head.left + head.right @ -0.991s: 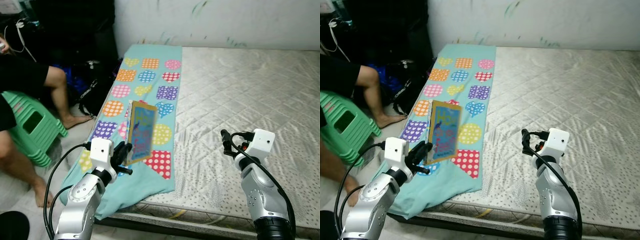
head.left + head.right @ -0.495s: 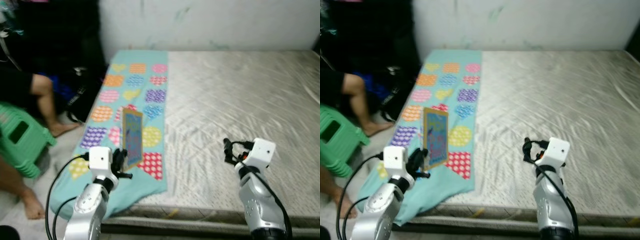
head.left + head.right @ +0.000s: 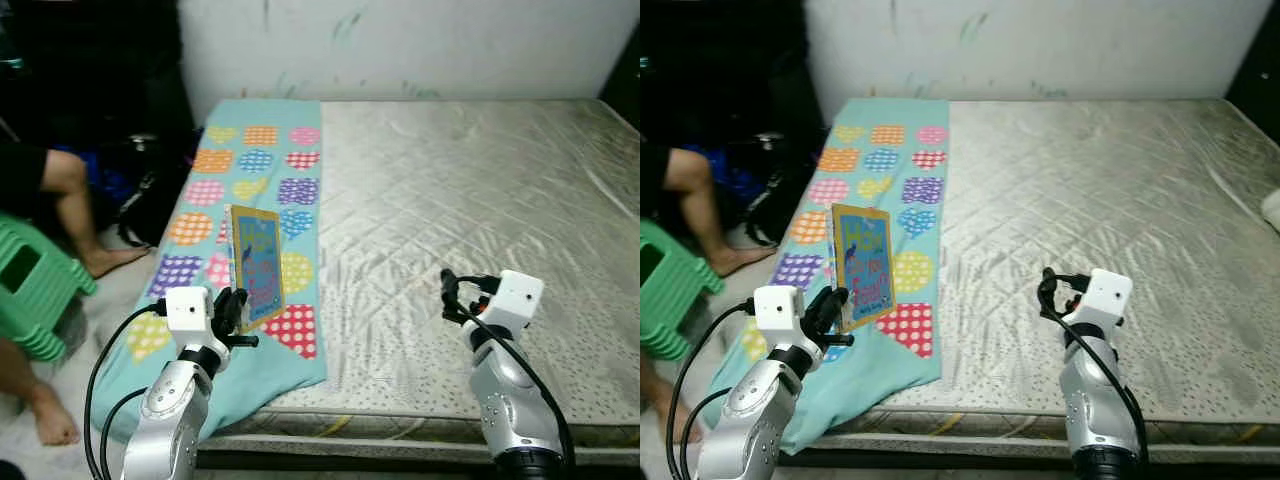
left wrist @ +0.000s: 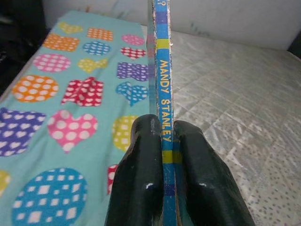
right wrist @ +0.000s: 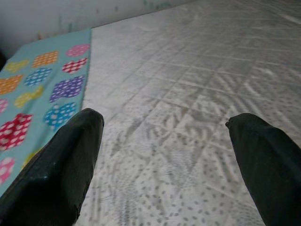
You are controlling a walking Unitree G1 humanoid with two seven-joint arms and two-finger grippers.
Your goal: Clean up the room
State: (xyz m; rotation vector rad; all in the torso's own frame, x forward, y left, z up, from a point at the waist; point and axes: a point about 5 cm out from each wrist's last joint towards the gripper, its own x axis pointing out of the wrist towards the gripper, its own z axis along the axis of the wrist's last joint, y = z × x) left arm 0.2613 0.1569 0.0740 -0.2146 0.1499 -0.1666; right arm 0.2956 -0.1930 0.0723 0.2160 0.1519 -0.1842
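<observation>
A thin children's book (image 3: 257,265) with a blue and yellow cover stands upright above the patterned teal blanket (image 3: 255,165). My left gripper (image 3: 236,312) is shut on the book's spine, near its lower end. In the left wrist view both black fingers (image 4: 141,165) pinch the book's spine (image 4: 163,84), which reads MANDY STANLEY. My right gripper (image 3: 447,295) hovers well above the grey quilted mattress (image 3: 470,190), near its front edge. It is open, and its fingers (image 5: 61,160) stand wide apart with nothing between them.
A person's bare legs (image 3: 70,200) and a green plastic stool (image 3: 30,290) are on the floor at the left of the bed. Dark bags (image 3: 140,185) lie beside the blanket's left edge. A white wall (image 3: 400,40) backs the bed.
The camera has turned right, so more of the mattress shows and the person sits nearer the left edge. My left gripper still holds the book upright. The right arm keeps its pose.
</observation>
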